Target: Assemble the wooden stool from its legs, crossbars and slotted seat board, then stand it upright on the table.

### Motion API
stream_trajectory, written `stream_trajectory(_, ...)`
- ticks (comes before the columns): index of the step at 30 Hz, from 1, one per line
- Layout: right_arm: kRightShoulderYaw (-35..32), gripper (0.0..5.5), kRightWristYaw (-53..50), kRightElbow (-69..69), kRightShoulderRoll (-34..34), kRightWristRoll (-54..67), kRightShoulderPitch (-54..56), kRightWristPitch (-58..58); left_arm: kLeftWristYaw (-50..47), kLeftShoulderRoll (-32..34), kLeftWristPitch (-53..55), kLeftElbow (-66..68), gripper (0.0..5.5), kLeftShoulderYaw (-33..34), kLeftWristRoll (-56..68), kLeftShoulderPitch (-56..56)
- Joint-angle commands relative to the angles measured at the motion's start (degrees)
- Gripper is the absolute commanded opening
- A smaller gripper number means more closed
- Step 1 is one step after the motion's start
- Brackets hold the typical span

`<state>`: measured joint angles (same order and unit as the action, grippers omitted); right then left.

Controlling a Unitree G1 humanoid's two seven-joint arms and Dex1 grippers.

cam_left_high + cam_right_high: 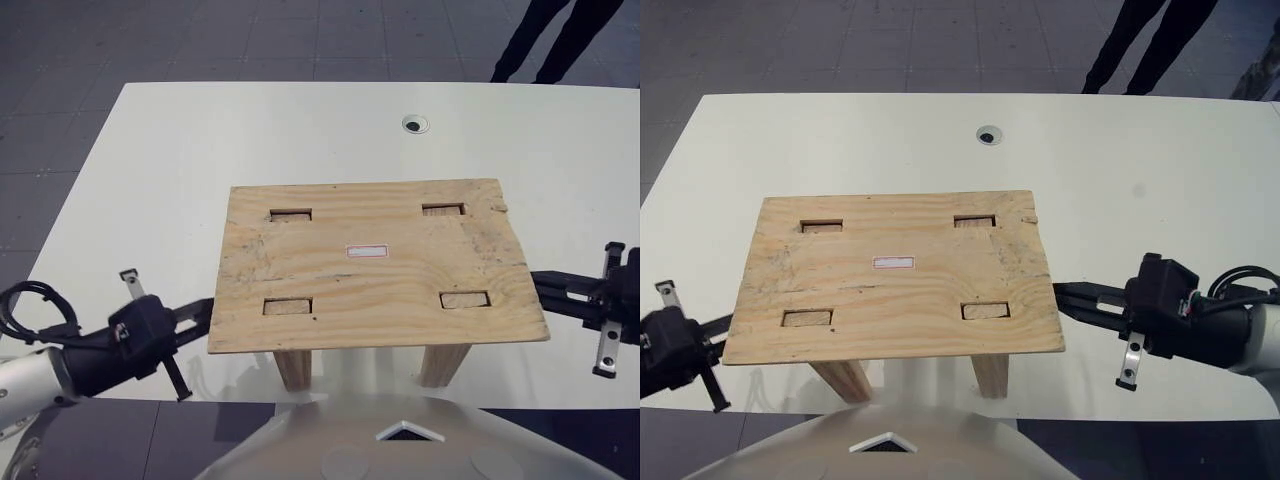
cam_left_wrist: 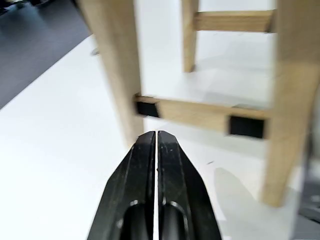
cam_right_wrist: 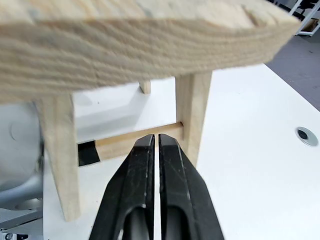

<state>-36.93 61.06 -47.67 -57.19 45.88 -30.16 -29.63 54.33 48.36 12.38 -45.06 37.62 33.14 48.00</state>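
White table, with stool upright mid-table. Both pairs empty: left fingers pressed together, low beside seat board left edge, facing a leg and crossbar; right fingers pressed together, beside its right edge.

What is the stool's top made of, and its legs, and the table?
The seat board looks like bare solid wood: wavy grain on top and along its edge. The legs look like plain solid wood, pale and unpainted. The table is smooth, white and slightly glossy, perhaps laminate.
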Motion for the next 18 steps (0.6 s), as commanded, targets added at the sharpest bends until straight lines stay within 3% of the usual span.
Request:
stream_trajectory(1, 0.81, 0.13, 0.17, 1.53, 0.12, -3.32, 1.02, 1.01, 1.06, -0.58, 0.51, 2.44, 0.1, 2.55, -1.4, -1.19)
stream_trajectory(7, 2.13, 0.13, -10.68, 3.64, 2.73, -3.41, 9.8, -1.1, -1.58, -3.82, 0.84, 6.29, 0.1, 4.53, 10.14, -11.75)
stream_trajectory(12, 1.51, 0.13, -21.1, 2.0, 4.37, 4.81, 17.64, -5.4, -12.85, -4.9, 5.83, 2.56, 0.1, 0.94, 15.99, -20.89)
stream_trajectory(18, 7.54, 0.13, -33.2, 0.69, 5.56, 11.04, 27.69, -8.48, -29.07, -5.76, 10.92, 0.41, 0.1, -5.41, 15.09, -33.67)
